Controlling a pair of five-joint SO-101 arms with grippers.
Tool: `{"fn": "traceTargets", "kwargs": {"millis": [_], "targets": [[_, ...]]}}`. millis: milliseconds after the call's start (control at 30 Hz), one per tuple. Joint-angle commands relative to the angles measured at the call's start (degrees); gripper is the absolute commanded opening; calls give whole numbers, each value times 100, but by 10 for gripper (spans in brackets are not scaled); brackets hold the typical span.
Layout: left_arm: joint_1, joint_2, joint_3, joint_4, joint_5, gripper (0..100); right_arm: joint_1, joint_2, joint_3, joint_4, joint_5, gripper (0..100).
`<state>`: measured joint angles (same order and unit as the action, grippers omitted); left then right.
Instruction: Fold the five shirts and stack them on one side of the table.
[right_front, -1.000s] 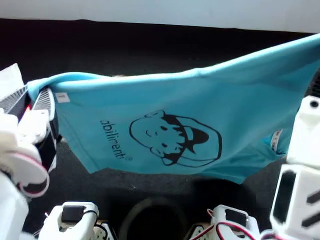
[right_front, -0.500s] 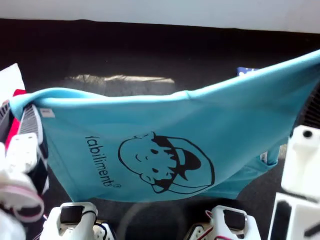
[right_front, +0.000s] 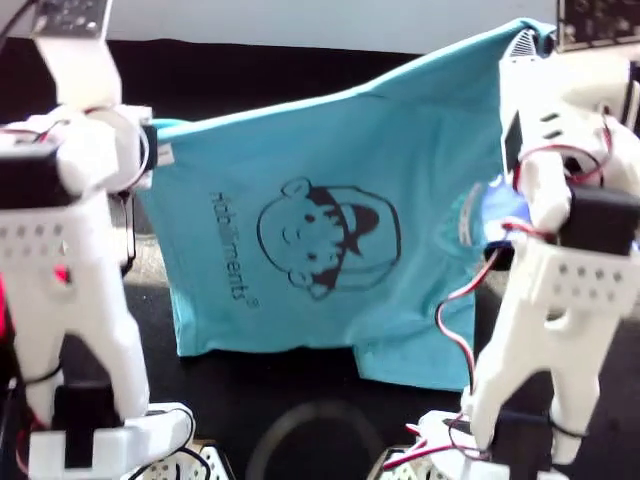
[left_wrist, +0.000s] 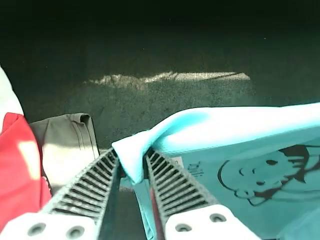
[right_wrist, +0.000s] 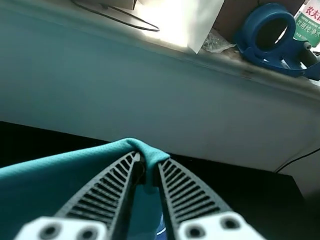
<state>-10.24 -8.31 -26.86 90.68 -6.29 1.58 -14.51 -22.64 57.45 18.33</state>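
Note:
A teal shirt (right_front: 330, 250) with a black printed face hangs stretched between my two raised arms, its lower hem just above the dark table (right_front: 300, 400). My left gripper (right_front: 150, 150) is shut on one upper corner, and in the left wrist view a fold of teal shirt (left_wrist: 210, 130) is pinched in that left gripper (left_wrist: 131, 156). Higher up on the other side, my right gripper (right_front: 525, 40) is shut on the other corner. The right wrist view has the right gripper (right_wrist: 146, 159) clamped on a teal fold (right_wrist: 60, 180).
A red shirt (left_wrist: 15, 165) and a grey shirt (left_wrist: 65, 145) lie on the table below the left gripper. Behind the right gripper are a pale wall (right_wrist: 150, 90) and a ledge with a blue object (right_wrist: 270, 25). The arm bases (right_front: 140, 440) stand at the near edge.
Both arms have moved down, lowering the teal shirt toward the table while it hangs upright; the right corner dropped slightly more.

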Motion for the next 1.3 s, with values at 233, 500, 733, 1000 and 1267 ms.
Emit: {"fn": "traceTargets", "kwargs": {"millis": [233, 500, 733, 1000, 1267], "targets": [[242, 1938, -1138, -1319, -422, 9, -57, 2000, -699, -1051, -18, 7], [233, 3705, -2905, -1389, -422, 9, -171, 3037, -1165, -831, -35, 7], [251, 5323, -4075, -1380, -422, 9, -303, 3960, -1209, -848, -26, 7], [242, 6677, -4734, -1371, -422, 9, -312, 4875, -1165, -822, -44, 7], [233, 6985, -5095, -1336, -413, 9, -251, 5103, -1209, -602, -53, 7]]}}
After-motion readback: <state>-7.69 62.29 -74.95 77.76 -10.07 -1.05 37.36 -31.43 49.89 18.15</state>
